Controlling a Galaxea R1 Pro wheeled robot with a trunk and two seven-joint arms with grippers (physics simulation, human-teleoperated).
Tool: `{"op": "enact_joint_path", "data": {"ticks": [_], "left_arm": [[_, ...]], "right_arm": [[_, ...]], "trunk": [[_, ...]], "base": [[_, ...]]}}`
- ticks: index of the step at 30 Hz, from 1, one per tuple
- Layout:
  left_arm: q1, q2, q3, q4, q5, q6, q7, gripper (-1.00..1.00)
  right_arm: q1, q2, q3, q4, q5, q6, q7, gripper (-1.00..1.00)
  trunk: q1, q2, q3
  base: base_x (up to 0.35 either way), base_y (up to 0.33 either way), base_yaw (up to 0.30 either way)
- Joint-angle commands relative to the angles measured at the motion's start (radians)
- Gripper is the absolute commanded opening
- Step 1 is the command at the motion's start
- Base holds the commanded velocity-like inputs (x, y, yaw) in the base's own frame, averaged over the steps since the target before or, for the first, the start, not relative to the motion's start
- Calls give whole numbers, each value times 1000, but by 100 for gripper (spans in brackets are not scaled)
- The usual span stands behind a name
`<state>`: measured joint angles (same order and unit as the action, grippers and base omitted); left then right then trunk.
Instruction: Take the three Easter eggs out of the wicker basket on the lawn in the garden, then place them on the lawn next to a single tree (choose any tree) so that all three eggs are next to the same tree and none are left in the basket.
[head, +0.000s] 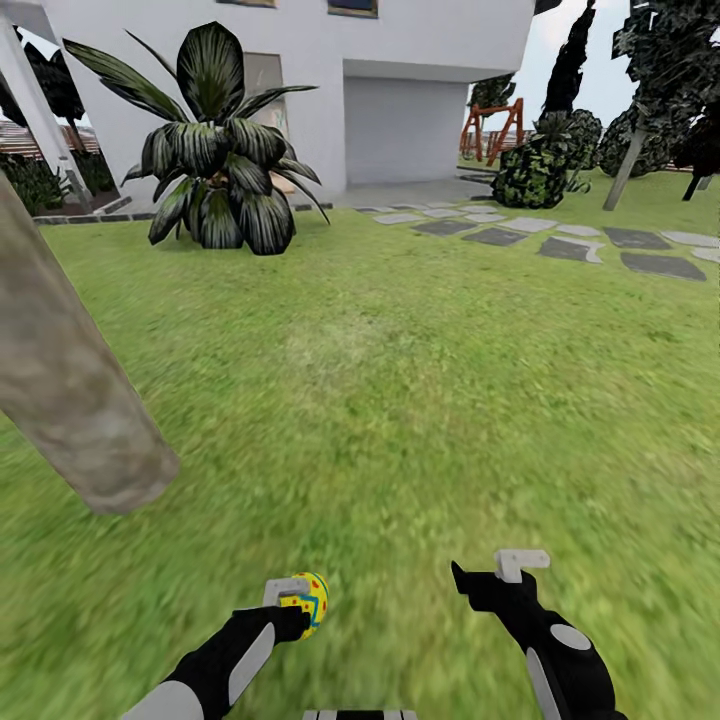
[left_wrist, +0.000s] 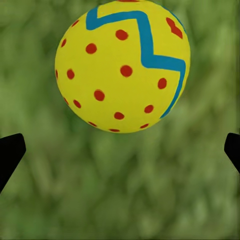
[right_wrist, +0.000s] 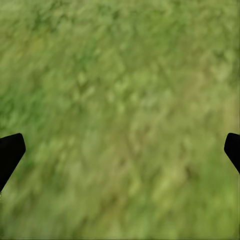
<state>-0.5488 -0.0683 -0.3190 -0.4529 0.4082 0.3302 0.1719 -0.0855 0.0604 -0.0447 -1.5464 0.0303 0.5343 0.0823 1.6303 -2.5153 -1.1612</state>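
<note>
Egg (left_wrist: 122, 65) yellow, blue zigzag band, red dots.

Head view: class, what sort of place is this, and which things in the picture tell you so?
Most likely a house garden: a wide lawn, a grey stepping-stone path leading to a white house, and a tree trunk at the left.

**A home garden in front of a white house**

A wide green lawn (head: 400, 380) fills most of the head view. At the top stands a white house (head: 330, 90) with a pale garage door (head: 403, 130). Grey stepping stones (head: 560, 240) cross the grass at upper right, near dark shrubs (head: 530, 170) and a red-brown wooden frame (head: 492, 125). A broad-leaved plant (head: 220, 160) grows at upper left; a thick tree trunk (head: 60, 380) leans in at left.
</note>
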Motion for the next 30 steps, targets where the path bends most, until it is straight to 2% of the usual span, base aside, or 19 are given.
{"op": "enact_joint_path", "data": {"ticks": [1, 24, 28, 30], "left_arm": [[0, 1, -8, -1, 10, 3, 9, 100], [-1, 1, -3, 12, 10, -1, 16, 100], [0, 1, -3, 12, 12, -17, 16, 100], [0, 2, -3, 11, 13, -30, 18, 100]], "right_arm": [[0, 1, -3, -1, 3, 5, 8, 100], [0, 0, 0, 1, 10, 6, 8, 100], [0, -4, -9, 30, 10, 1, 6, 100], [2, -5, -16, 80, 9, -26, -1, 100]], "trunk": [[-1, 0, 3], [-11, 5, 92], [-13, 6, 108], [-14, 7, 115]], "base": [[-4, 0, 0], [0, 0, 0], [0, 0, 0], [0, 0, 0]]}}
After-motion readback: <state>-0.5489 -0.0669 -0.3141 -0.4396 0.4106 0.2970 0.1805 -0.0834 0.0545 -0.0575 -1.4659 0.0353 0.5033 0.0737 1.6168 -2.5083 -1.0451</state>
